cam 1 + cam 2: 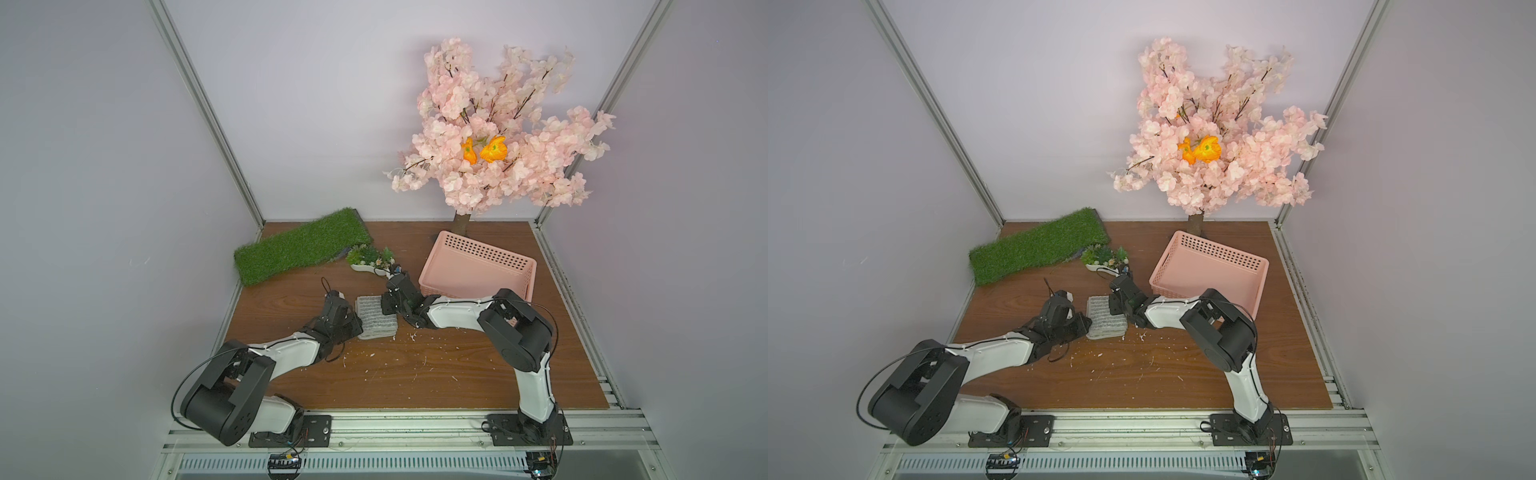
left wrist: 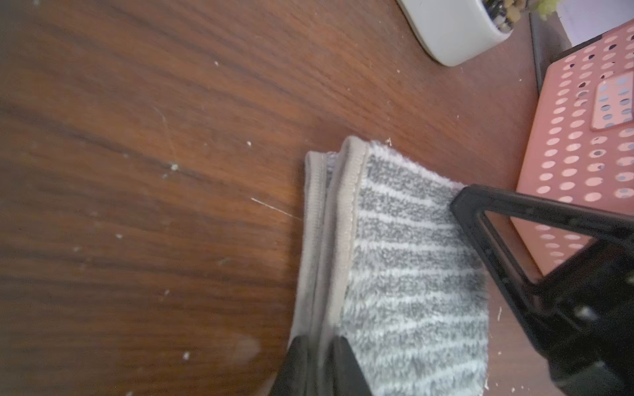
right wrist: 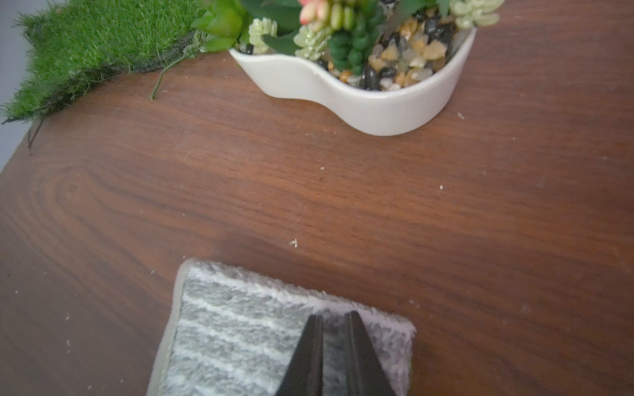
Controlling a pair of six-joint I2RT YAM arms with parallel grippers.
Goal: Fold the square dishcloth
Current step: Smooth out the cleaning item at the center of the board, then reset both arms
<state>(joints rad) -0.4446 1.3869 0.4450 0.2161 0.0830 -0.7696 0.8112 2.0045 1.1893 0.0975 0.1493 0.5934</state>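
Observation:
The square dishcloth (image 1: 376, 318) (image 1: 1105, 318) lies folded into a small grey striped rectangle on the wooden table between my two arms. In the left wrist view its stacked grey hems (image 2: 338, 240) run straight into my left gripper (image 2: 319, 343), whose jaws are pinched on that edge. In a top view the left gripper (image 1: 360, 327) sits at the cloth's left near side. My right gripper (image 3: 332, 317) (image 1: 384, 306) rests over the cloth's far right edge (image 3: 240, 336). Its jaws stand a narrow gap apart, with pile showing between them.
A pink perforated basket (image 1: 482, 249) stands right behind the right arm. A white succulent planter (image 1: 370, 259) (image 3: 360, 99) is just beyond the cloth. A green grass mat (image 1: 299, 249) lies at the back left. An artificial blossom tree (image 1: 498, 124) rises at the back.

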